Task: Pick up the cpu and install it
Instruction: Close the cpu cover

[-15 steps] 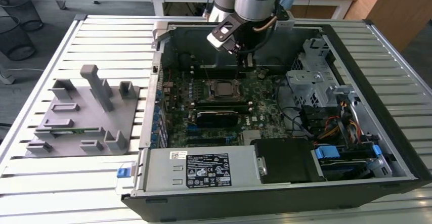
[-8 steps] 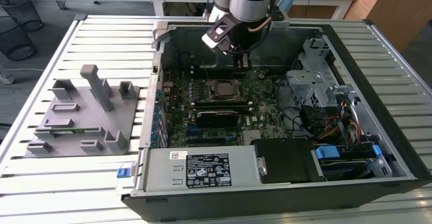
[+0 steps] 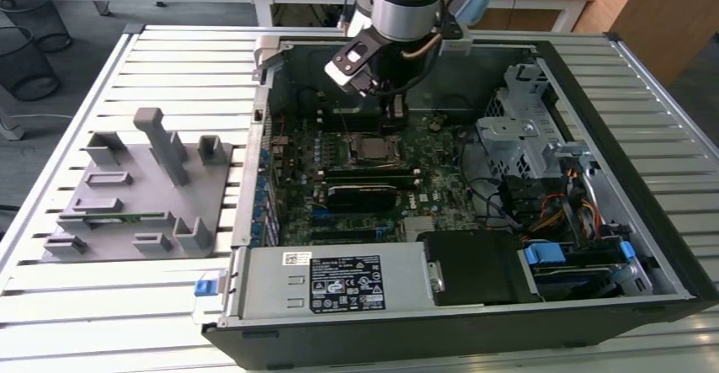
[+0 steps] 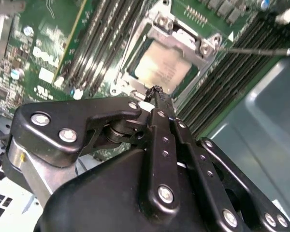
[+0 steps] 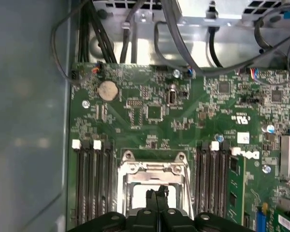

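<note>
Hovering gripper [image 4: 157, 92]: hangs just above the socket frame [image 4: 183, 35], close to the place of the work.
Fingers [image 5: 151, 197]: pressed together, with nothing between them.
Cpu [image 4: 165, 67]: lies flat inside the frame on the motherboard [image 5: 150, 113], so it seems already seated.

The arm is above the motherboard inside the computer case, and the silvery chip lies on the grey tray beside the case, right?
Not quite. The gripper is above the motherboard, but the cpu lies in the socket on that board, not on the grey tray; the second wrist view shows it.
</note>
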`<control>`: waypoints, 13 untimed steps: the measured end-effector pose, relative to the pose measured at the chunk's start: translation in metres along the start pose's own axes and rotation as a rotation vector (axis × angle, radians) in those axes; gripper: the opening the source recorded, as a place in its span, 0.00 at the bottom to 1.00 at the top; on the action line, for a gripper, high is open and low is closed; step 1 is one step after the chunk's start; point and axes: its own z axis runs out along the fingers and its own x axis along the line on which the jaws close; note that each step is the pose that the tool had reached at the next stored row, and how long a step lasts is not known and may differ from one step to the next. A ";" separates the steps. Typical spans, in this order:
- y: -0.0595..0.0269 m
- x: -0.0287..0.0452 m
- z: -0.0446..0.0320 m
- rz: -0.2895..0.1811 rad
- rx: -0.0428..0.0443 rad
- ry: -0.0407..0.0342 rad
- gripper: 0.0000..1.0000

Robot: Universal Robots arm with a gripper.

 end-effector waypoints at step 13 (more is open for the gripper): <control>-0.0177 -0.0027 0.0027 -0.009 -0.0002 0.0000 0.11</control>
